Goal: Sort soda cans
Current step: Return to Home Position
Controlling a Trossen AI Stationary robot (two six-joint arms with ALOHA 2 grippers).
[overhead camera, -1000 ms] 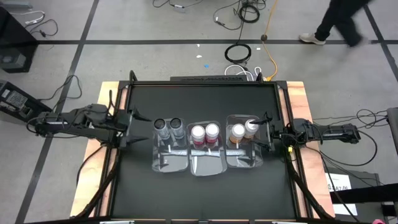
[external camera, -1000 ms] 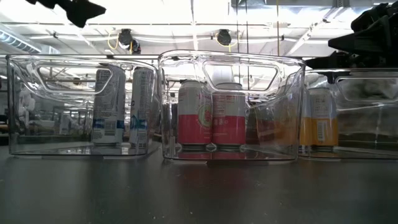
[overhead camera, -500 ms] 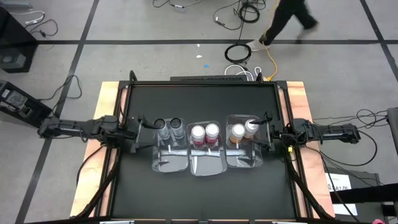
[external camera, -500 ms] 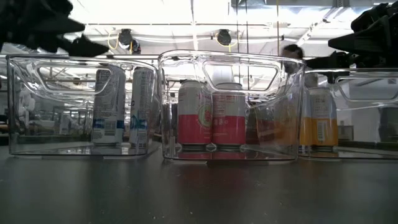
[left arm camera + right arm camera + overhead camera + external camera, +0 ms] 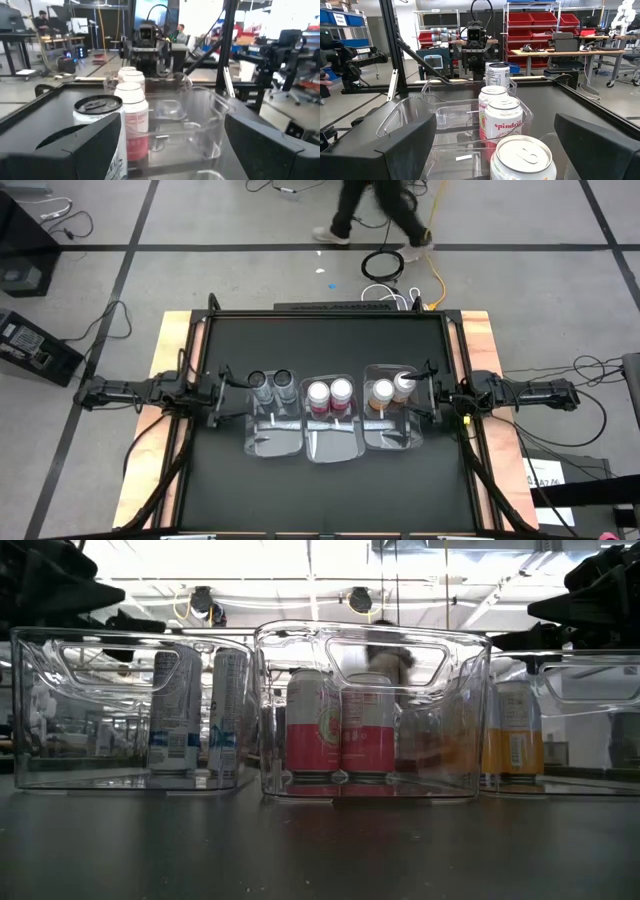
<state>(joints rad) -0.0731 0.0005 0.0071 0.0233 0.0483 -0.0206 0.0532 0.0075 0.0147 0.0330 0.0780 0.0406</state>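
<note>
Soda cans (image 5: pixel 341 390) look fully sorted to me, so I judge the step in hand to be the return to rest, with nothing left to pick. Nearest me, the dark table (image 5: pixel 320 490) carries three clear bins side by side, and in each the cans stand upright at the far end. The silver-grey cans (image 5: pixel 283 380) are in the left bin (image 5: pixel 270 438), the red-pink cans (image 5: pixel 318 393) in the middle bin (image 5: pixel 332 445), and the orange cans (image 5: pixel 381 391) in the right bin (image 5: pixel 392 440).

Level with the cans, my left gripper (image 5: pixel 222 387) sits just left of the left bin. Its wrist view shows the fingers spread wide with nothing between them. My right gripper (image 5: pixel 430 395) sits just right of the right bin, fingers likewise apart and empty.

Next, I reckon I only have to settle the left arm into its rest pose, keeping its fingers off the bin wall so no bin gets nudged. The right arm looks parked already.

A second ago the left arm stood bent, with its elbow raised toward the far left. It has since drawn back and flattened out across the table's left edge. In the low view its gripper has come down from high above the left bin to hang lower beside it. Right arm, bins and cans have not moved. Beyond the far edge, a person (image 5: pixel 370 210) on the floor has walked from the far right toward the middle.
</note>
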